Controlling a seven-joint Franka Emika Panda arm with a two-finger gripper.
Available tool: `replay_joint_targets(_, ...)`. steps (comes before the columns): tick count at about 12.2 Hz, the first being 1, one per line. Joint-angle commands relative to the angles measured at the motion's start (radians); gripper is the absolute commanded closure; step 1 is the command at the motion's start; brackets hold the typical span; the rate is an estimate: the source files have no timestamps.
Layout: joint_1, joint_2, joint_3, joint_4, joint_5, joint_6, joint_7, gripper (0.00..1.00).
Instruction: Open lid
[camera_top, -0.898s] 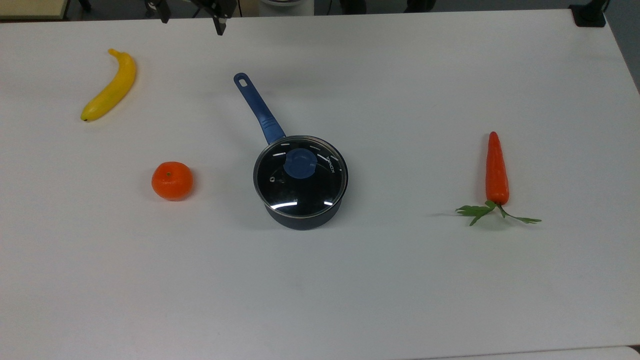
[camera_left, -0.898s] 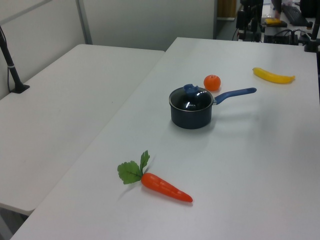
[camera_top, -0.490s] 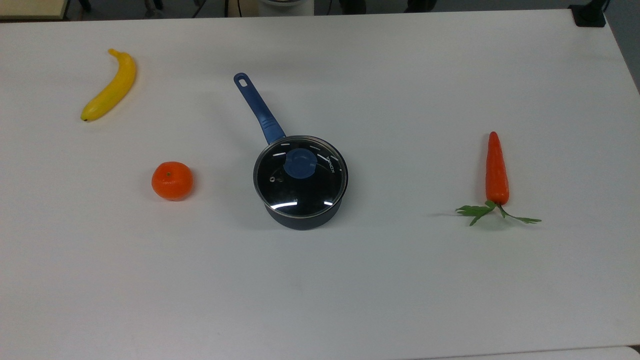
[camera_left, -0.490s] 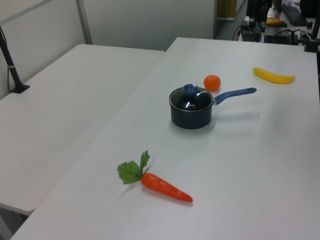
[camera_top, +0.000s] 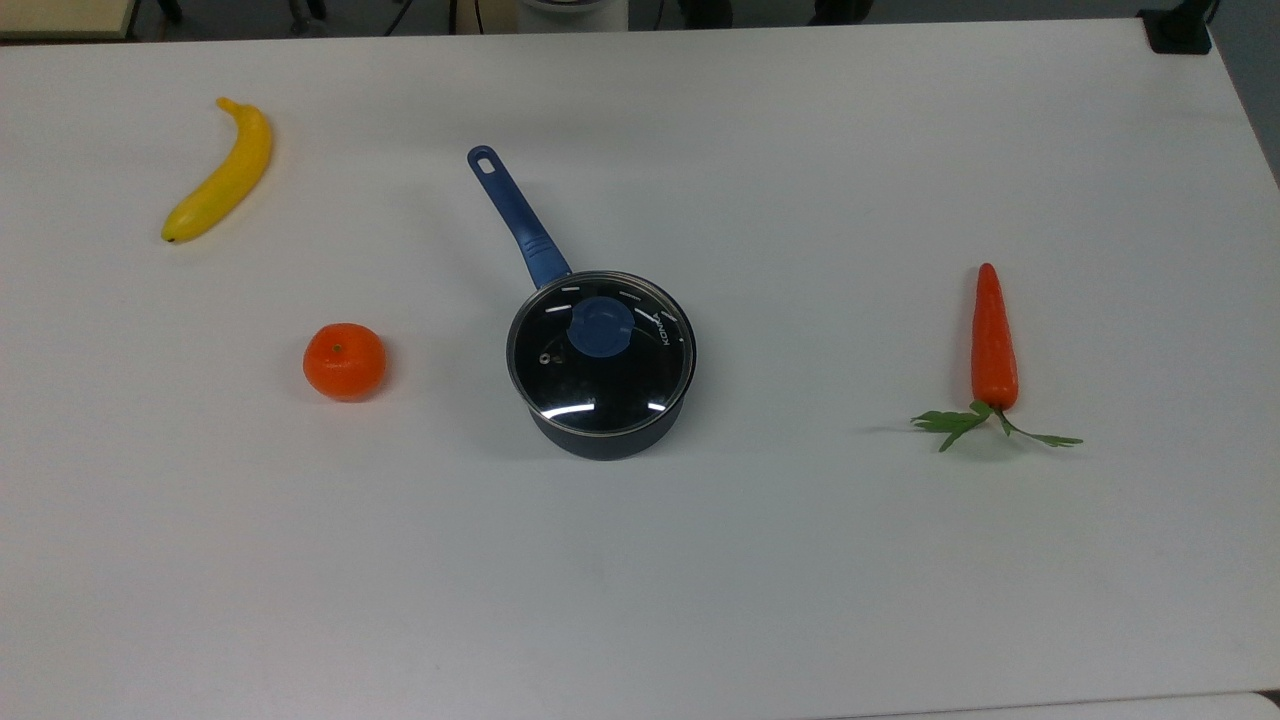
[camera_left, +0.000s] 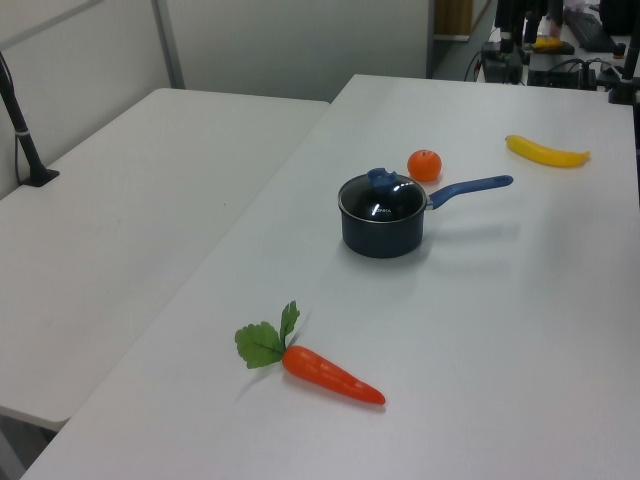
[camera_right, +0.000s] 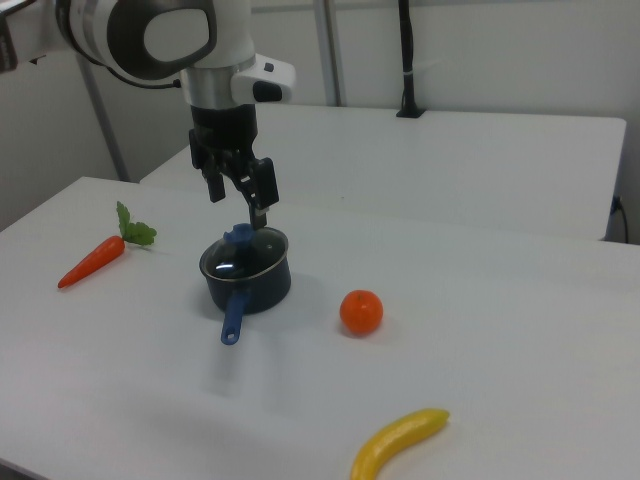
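Note:
The round glass lid (camera_top: 600, 380) with its blue knob (camera_top: 600, 327) sits shut on the dark saucepan (camera_top: 607, 442) at the middle of the white table. The pan's blue handle (camera_top: 515, 215) points toward the top view's upper left. The lid (camera_left: 384, 199) also shows in the left view, and in the right view the lid (camera_right: 240, 254) lies below the arm. There my gripper (camera_right: 238, 192) hangs open in the air, above the lid in the picture and not touching it. Nothing is between its fingers.
A banana (camera_top: 222, 172) lies at the top view's upper left and an orange (camera_top: 344, 361) sits left of the pan. A carrot (camera_top: 993, 345) with green leaves lies at the right. A second table (camera_left: 130, 190) adjoins on the left view's left.
The gripper's fingertips showed at the upper edge of the top view 0.9 s ago and have since moved out of it. The pan, lid and food have not moved.

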Motion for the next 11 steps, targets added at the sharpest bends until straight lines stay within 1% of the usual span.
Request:
replay_joint_targets(1, 0.000, 0.006, -0.006, 0.009, 0.049, -0.035, -0.014, 0.00)
replay_joint_targets(4, 0.008, 0.024, 0.005, 0.009, 0.051, -0.041, 0.002, 0.00)
replay_joint_targets(5, 0.020, 0.052, 0.007, 0.012, 0.054, -0.014, 0.047, 0.00)
replay_joint_targets(8, 0.124, 0.159, 0.005, 0.026, 0.046, 0.187, 0.141, 0.00)
replay_joint_targets(10, 0.147, 0.213, 0.011, 0.041, 0.061, 0.297, 0.175, 0.00)
replay_joint_targets(11, 0.181, 0.257, 0.013, 0.059, 0.078, 0.342, 0.190, 0.00)
